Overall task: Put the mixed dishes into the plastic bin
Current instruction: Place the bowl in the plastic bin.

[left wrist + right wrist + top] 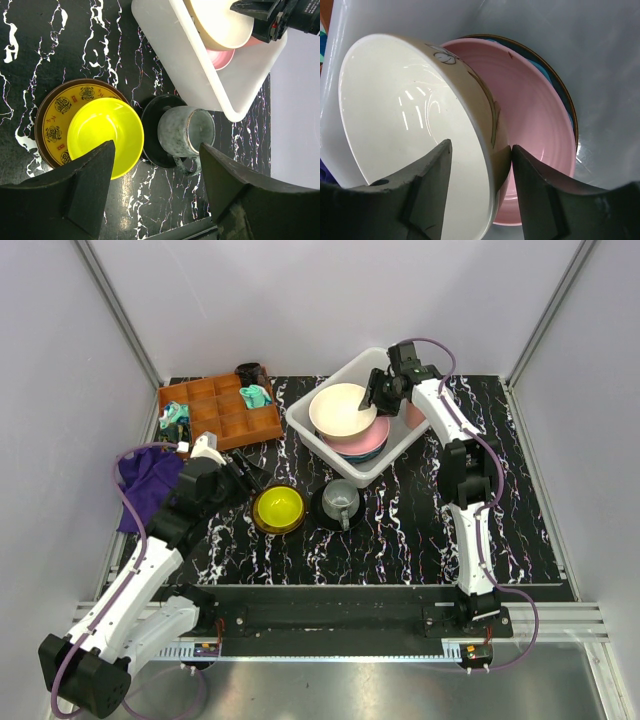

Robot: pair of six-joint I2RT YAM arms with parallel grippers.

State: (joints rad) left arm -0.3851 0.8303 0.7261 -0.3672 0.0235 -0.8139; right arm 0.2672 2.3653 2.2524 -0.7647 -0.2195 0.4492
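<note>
1. Black marbled table (400, 530), white walls around.
2. Bin (300, 425): already holds cream bowl (340, 408) leaning on pink plate (376, 430), with blue plate (365, 452) beneath.
3. Right gripper (481, 147): jaws parted, straddling the cream bowl's rim, no firm grip.
4. Outstanding, just beside the bin: yellow bowl (278, 506) on patterned plate (55, 107), grey mug (340, 500) on black saucer (322, 512).
5. Left gripper (157, 147): wide, empty, above yellow bowl and mug.

Yellow bowl (102, 135) on patterned plate (55, 112); grey mug (185, 131), seemingly on saucer (150, 120).
</note>
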